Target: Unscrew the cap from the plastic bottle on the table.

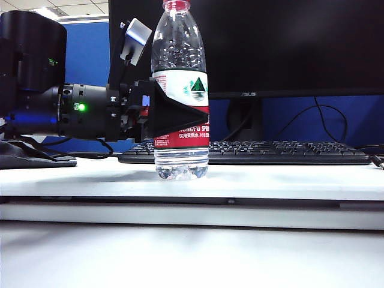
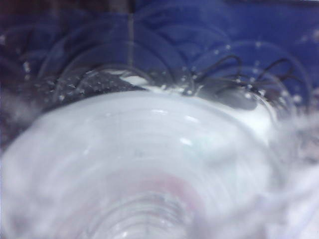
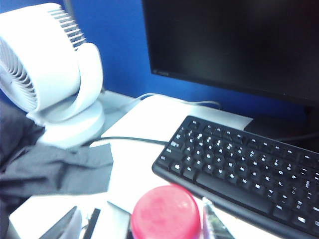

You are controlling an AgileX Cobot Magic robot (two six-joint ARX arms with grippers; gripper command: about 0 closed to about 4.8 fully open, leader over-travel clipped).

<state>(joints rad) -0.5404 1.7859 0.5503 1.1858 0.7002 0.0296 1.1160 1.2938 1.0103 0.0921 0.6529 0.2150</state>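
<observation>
- Plastic bottle [image 1: 180,90] stands upright on the table [image 1: 288,180], just in front of the black keyboard [image 1: 282,151] and below the dark monitor [image 1: 288,42].
- Left gripper [image 1: 180,114] reaches in level from the left and is clamped on the bottle's labelled middle (its wrist view is a blur of clear plastic [image 2: 149,169]).
- Cap [image 3: 166,211] is red and sits on the neck, seen close from above in the right wrist view.
- Right gripper: fingers visible at the bottom edge of its wrist view, apart on either side of the cap; open.
- White fan [image 3: 50,74] and grey cloth [image 3: 55,169] sit beyond the cap.
</observation>
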